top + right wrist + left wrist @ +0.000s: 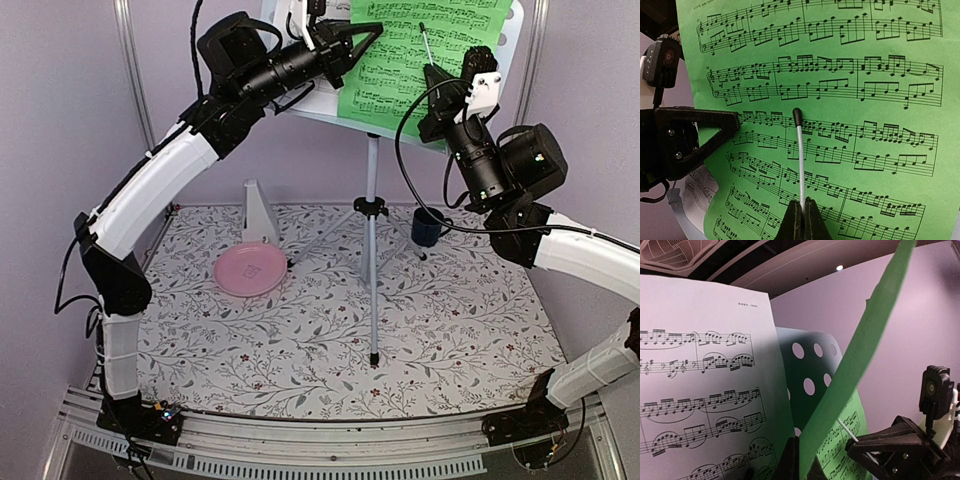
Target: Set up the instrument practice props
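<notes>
The pale blue-grey music stand (322,106) stands on a silver tripod (372,250) at the back. The green sheet (420,50) rests on its desk. My left gripper (368,38) is shut on the green sheet's left edge, which bends out between its jaws (806,464). The white sheet (700,390) stands left of it against the perforated desk (810,365). My right gripper (434,72) is shut on a thin white baton with a black tip (799,150), held against the green sheet (850,125). The white metronome (258,212) stands on the table.
A pink plate (250,268) lies in front of the metronome. A dark blue mug (428,226) stands right of the tripod pole. The tripod's front foot (374,358) reaches mid-table. Purple walls close in the back and sides.
</notes>
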`<act>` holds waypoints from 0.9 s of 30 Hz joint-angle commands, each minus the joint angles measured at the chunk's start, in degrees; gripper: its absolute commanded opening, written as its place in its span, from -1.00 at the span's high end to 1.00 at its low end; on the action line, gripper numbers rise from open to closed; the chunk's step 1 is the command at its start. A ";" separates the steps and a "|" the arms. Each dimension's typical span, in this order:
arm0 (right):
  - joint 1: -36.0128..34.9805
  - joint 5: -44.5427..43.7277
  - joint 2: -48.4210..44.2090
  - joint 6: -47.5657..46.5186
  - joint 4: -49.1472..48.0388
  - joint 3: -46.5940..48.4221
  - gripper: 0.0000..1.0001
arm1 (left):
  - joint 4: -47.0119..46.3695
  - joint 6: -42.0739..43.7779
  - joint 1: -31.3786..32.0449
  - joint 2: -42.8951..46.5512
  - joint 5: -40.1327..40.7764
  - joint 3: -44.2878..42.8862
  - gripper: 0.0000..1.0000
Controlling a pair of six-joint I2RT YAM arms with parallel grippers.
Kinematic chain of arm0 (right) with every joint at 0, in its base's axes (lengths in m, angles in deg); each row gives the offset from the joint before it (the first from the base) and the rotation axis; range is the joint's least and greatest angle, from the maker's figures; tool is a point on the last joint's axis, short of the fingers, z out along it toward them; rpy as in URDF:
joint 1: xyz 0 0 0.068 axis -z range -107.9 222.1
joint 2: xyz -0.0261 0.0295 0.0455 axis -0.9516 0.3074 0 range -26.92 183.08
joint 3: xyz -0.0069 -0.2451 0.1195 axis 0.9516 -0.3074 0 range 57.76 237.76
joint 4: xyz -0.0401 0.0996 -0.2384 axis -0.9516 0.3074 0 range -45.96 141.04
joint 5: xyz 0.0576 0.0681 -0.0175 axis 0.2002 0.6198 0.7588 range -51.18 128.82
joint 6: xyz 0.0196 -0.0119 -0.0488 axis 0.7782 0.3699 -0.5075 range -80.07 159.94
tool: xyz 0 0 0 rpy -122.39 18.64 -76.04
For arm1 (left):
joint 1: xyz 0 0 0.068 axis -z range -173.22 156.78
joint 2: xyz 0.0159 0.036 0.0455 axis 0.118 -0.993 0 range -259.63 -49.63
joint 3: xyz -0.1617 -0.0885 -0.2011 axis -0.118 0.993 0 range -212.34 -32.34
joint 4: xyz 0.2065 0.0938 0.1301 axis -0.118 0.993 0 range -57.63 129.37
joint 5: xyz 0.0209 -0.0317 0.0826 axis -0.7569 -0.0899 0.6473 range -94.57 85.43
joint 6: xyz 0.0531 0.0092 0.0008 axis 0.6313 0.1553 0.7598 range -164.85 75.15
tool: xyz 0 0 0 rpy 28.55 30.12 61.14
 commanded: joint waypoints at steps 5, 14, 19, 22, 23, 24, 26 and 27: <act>-0.29 2.09 -0.11 0.46 0.81 -1.04 1.00 | -3.84 -0.38 1.31 -1.43 -0.77 -1.52 1.00; -0.30 2.23 -0.19 0.63 0.90 -1.04 1.00 | -2.96 2.39 3.27 -0.22 -0.25 -0.69 1.00; -0.34 2.36 -0.36 0.77 0.91 -1.04 1.00 | -2.26 2.81 3.53 -0.89 -0.72 -0.69 1.00; -0.33 2.36 -0.45 0.78 0.90 -1.04 1.00 | -2.14 3.15 3.52 -1.11 -1.30 -0.81 1.00; -0.28 2.47 -0.49 0.80 0.90 -1.04 1.00 | -2.03 3.32 3.48 -1.19 -1.56 -0.86 1.00; -0.29 2.47 -0.53 0.81 0.90 -1.04 1.00 | -1.94 3.49 3.47 -1.21 -1.70 -0.86 1.00; -0.29 2.47 -0.43 0.81 0.90 -1.04 1.00 | -1.70 4.05 3.51 -1.36 -2.20 -0.86 1.00; -0.28 2.58 -0.42 0.81 0.90 -1.04 1.00 | -1.61 4.42 3.53 -1.43 -2.24 -0.86 1.00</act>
